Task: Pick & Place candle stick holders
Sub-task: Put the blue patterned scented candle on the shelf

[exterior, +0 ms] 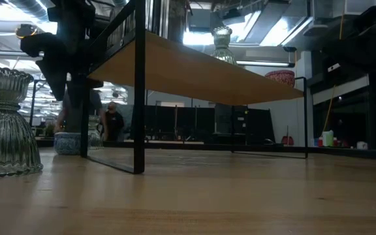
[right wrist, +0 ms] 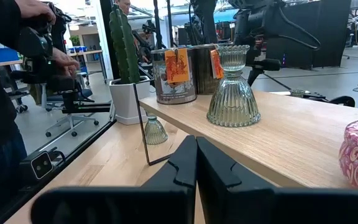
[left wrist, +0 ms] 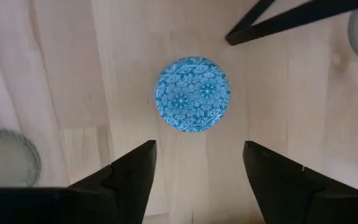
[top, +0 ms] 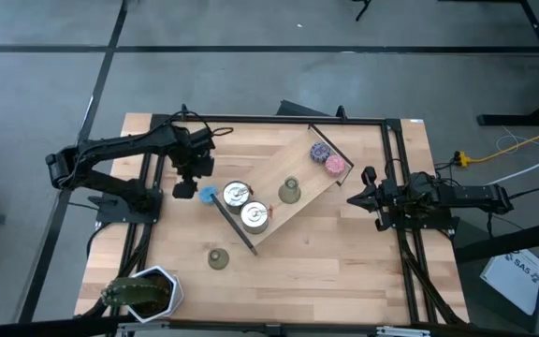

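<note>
One olive-green candle stick holder [top: 289,191] stands on its wide base on the raised wooden shelf [top: 298,201]; it also shows in the right wrist view [right wrist: 232,87]. A second holder [top: 217,258] stands on the table near the front edge, and shows close up in the low view [exterior: 5,124]. I cannot make out the third. My left gripper [left wrist: 197,165] is open, pointing down above a blue glittery puck [left wrist: 192,94] that lies on the table left of the shelf. My right gripper [right wrist: 196,168] is shut and empty at the table's right side [top: 354,198].
Two silver tins [top: 237,194] [top: 254,216], a purple puck [top: 320,150] and a pink puck [top: 334,166] sit on the shelf. The shelf's black frame leg [left wrist: 278,22] runs close to the blue puck. A cactus in a white pot [top: 143,292] stands at the front left corner. A person [right wrist: 5,74] is beyond the table.
</note>
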`<state>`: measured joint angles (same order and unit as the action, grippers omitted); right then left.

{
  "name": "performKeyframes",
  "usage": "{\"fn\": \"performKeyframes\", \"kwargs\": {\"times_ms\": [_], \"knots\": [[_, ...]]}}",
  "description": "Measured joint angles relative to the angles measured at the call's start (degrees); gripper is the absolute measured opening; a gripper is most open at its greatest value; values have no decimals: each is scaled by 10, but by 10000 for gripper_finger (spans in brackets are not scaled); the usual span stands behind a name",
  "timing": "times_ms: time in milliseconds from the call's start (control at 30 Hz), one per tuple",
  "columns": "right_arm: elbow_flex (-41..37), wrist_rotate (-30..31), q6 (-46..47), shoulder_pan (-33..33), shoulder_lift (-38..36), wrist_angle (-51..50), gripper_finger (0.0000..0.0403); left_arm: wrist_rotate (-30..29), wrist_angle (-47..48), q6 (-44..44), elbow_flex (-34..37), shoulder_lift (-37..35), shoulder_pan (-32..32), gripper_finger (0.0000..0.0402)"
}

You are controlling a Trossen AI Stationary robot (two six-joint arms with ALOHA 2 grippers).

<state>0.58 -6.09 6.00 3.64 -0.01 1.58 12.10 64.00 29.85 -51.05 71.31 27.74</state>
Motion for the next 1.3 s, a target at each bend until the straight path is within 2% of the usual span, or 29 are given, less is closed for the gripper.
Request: {"fn": "performKeyframes", "kwargs": {"times_ms": [367, 633, 833, 967, 1300], "knots": [[0, 0, 0, 0, 0, 0, 10, 0, -15, 2, 0, 0, 0, 274], [0, 0, 0, 0, 0, 0, 10, 0, -35, -148, 0, 6, 0, 275], [0, 0, 0, 0, 0, 0, 10, 0, -39, -188, 0, 8, -1, 280], [0, 0, 0, 0, 0, 0, 10, -4, -39, -294, 0, 8, -1, 283], [0, 0, 0, 0, 0, 0, 10, -23, -37, -633, 0, 8, -1, 283]]}}
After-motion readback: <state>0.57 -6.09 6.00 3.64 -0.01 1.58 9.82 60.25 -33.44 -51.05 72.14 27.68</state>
